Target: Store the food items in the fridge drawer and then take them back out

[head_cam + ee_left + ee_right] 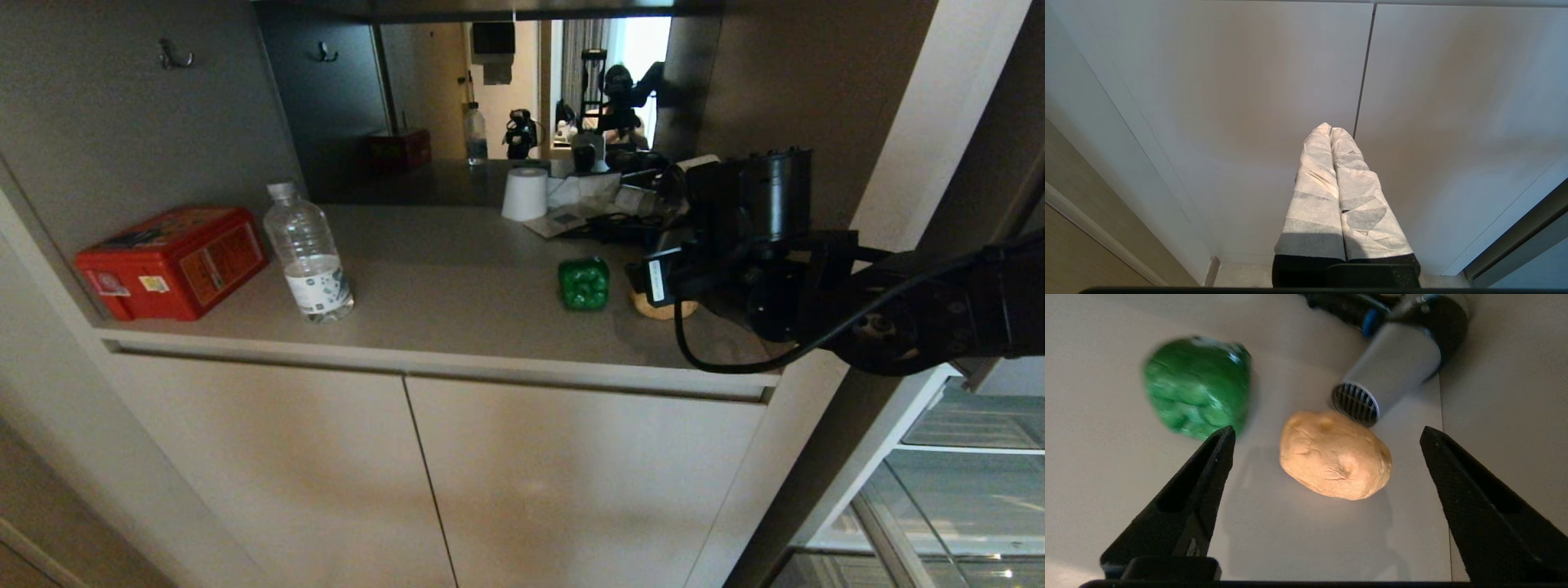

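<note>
Right wrist view is showing the right claw (1327, 433) with jaws standing wide apart above the potato (1336, 455), which is lying on the bench (457, 278) beside the bell pepper (1198, 386). Firm, rounded and fairly light, the potato is probably best gripped across its narrow middle.

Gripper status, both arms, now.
Left gripper: shut, empty, parked facing the cabinet doors.
Right gripper: open, empty, over the potato on the counter.
</note>
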Available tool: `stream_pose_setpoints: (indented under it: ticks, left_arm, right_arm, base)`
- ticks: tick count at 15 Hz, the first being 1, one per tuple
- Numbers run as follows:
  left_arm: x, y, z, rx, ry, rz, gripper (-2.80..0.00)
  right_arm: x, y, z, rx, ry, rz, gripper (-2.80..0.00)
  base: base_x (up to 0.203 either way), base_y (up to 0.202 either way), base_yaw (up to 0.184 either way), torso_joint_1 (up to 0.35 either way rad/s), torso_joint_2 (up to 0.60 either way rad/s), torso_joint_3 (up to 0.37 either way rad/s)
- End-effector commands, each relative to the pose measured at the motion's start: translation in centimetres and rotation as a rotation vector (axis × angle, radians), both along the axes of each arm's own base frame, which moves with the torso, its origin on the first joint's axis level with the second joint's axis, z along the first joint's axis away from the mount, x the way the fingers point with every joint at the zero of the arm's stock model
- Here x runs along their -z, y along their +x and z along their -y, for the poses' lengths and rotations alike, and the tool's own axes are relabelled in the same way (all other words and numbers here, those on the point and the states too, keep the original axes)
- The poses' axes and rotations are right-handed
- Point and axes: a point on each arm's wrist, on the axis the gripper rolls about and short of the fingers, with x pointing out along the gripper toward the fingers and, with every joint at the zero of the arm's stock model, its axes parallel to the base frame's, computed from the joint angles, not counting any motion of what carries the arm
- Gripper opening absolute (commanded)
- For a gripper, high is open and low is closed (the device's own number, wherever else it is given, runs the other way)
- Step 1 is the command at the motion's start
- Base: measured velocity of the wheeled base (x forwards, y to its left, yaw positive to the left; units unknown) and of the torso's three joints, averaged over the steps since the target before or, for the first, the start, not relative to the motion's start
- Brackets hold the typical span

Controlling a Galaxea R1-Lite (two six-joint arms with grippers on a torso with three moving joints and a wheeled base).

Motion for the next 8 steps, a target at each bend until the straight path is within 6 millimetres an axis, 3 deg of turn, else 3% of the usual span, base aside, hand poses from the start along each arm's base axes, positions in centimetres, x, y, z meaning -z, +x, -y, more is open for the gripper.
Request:
stream_pose_setpoints:
  ticks: [1, 8]
  left_arm:
    - [0.0, 0.0, 0.0, 0.000, 0.000, 0.000, -2.80]
    - [0.0, 0.0, 0.0, 0.000, 0.001, 0.000, -2.80]
  right_arm:
    - [1.1, 0.8, -0.5, 0.023, -0.023, -0.026, 0.00]
    - [2.5, 2.4, -1.0, 0.039, -0.047, -0.064, 0.00]
  base:
    - [0.000, 0.000, 0.000, 0.000, 0.00, 0.000]
    - [0.000, 0.000, 0.000, 0.000, 0.00, 0.000]
